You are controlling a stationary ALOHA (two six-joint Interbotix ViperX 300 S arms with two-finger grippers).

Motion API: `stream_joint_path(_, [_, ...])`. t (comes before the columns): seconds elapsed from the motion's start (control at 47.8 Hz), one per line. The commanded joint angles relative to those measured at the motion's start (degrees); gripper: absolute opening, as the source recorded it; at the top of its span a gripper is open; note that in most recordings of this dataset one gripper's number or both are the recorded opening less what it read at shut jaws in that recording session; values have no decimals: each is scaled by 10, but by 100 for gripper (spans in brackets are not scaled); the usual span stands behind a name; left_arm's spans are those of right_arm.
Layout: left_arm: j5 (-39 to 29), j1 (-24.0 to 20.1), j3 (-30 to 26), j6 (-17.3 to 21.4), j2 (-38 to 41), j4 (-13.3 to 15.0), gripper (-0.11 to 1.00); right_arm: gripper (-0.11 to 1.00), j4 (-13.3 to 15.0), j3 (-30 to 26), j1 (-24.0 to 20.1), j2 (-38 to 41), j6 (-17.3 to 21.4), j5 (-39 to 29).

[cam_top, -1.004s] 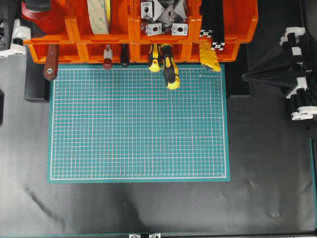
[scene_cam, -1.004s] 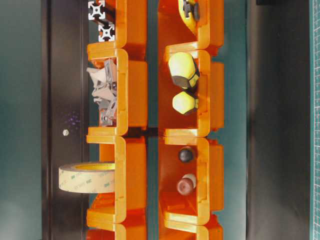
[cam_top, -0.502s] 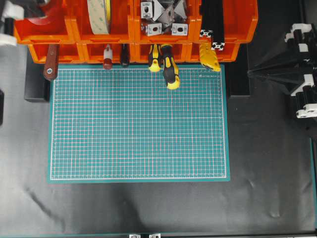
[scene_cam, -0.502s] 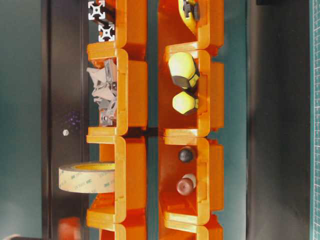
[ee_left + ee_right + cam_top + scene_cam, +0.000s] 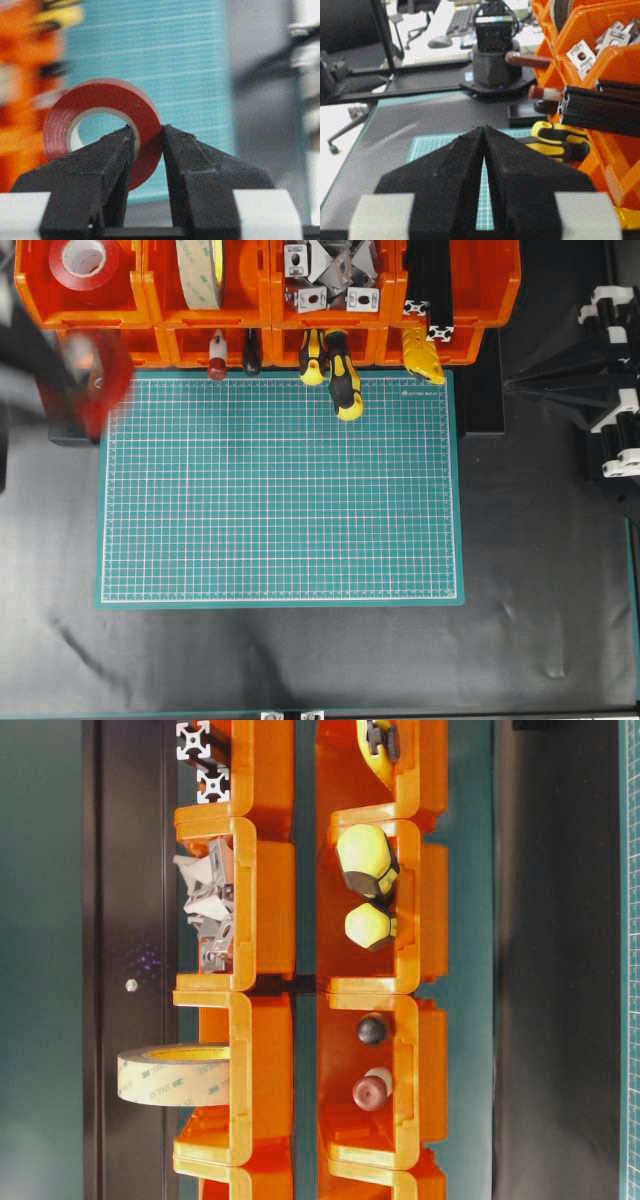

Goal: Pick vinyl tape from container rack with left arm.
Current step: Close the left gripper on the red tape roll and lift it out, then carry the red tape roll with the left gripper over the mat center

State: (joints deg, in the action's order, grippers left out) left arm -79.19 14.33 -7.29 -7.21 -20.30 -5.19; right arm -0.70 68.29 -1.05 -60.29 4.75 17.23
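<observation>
1. Jaws of the left gripper (image 5: 148, 142) are clamped on the vinyl tape (image 5: 102, 107), one black finger through the white core and the other against the red outer face.
2. Seen from overhead, that roll is a red blur (image 5: 97, 380) held over the far left corner of the green cutting mat (image 5: 280, 490), just in front of the container rack (image 5: 270, 300).
3. A second red roll (image 5: 84, 260) lies flat in the rack's upper left bin, left of the cream tape roll (image 5: 200, 270) standing on edge.
4. Right gripper (image 5: 484, 131) has its jaws pressed together at the tips, gripping nothing, at the right side of the desk (image 5: 540, 570).
5. Yellow-and-black screwdrivers (image 5: 340, 375) stick out of a lower bin over the mat's far edge.
</observation>
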Motion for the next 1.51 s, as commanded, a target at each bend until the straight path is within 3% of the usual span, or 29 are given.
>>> stream_joint_path(0.0, [50,47,11,-31,22,-1,18,0,-2,-9,1,-2,0,-3])
stream_joint_path(0.272, [154,76,39,-31,136,-2,18,0,-2,-19,-7,-36,0,-61])
stream_joint_path(0.46, [174,61,62,-30,205,-1,18,0,-2,-30,-11,-54,4,-89])
stream_joint_path(0.774, [297,36,117,-2,244,-1,18,0,-2,-31,-20,-55,4,-88])
stream_joint_path(1.485, [306,-1,167,0,257,-1,18,0,-2,-32,-27,-54,4,-81])
